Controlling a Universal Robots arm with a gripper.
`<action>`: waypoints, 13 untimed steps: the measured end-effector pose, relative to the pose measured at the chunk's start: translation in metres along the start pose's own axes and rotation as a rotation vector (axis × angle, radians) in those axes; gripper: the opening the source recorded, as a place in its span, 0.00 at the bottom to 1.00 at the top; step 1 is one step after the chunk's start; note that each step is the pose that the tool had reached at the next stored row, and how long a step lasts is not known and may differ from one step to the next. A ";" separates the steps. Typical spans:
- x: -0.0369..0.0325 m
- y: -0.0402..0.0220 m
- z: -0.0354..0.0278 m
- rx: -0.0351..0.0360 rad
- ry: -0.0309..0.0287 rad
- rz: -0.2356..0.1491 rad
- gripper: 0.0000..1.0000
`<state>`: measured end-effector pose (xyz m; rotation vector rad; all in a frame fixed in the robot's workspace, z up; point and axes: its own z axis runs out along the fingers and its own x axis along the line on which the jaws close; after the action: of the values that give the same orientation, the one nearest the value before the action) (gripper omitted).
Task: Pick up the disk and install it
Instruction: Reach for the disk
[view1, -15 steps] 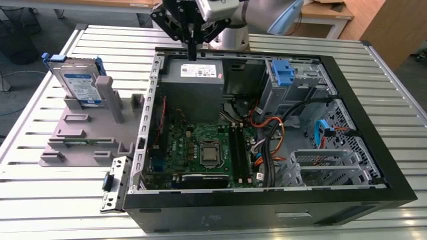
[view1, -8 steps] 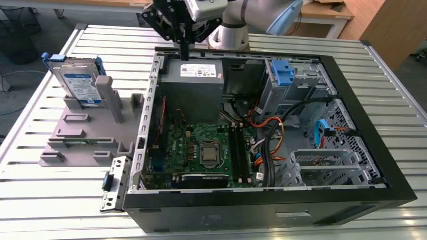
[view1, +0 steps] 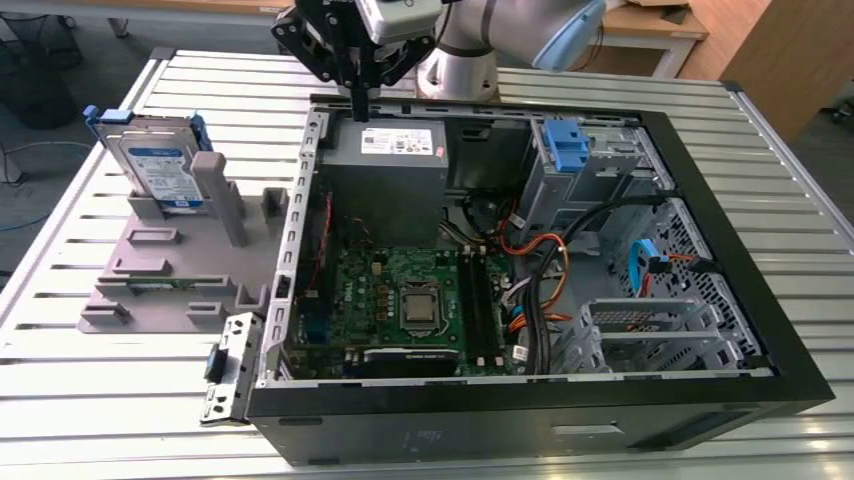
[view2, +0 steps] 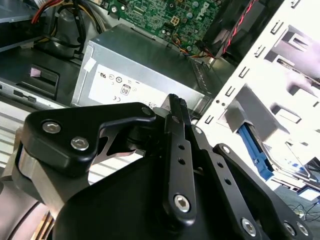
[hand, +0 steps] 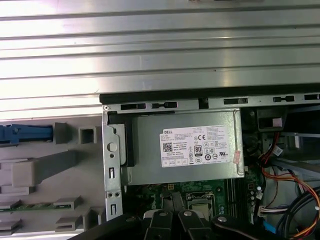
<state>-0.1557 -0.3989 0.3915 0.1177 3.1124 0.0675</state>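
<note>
Nothing is done yet: the disk (view1: 158, 165) stands in the grey holder (view1: 160, 265) beside the computer case (view1: 727, 230). The pincer (view1: 359, 110), closed and empty, hovers over the case's power supply (view1: 387, 170).

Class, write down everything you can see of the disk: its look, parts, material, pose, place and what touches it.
The disk is a flat rectangular drive of silver-looking metal, with a white-and-blue label and blue plastic rails along its sides. It stands upright on edge in the grey fixture, on the slatted table to the exterior view's left of the open computer case. Only the fixture touches it; the gripper is apart, above the case.
</note>
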 end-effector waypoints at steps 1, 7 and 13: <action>0.0001 0.0000 0.0000 0.0000 0.0000 0.000 0.11; 0.0054 -0.0004 0.0002 -0.0001 -0.0001 0.000 0.11; 0.0164 -0.0013 0.0015 0.0000 -0.0002 0.000 0.11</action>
<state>-0.1721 -0.3989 0.3896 0.1180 3.1121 0.0676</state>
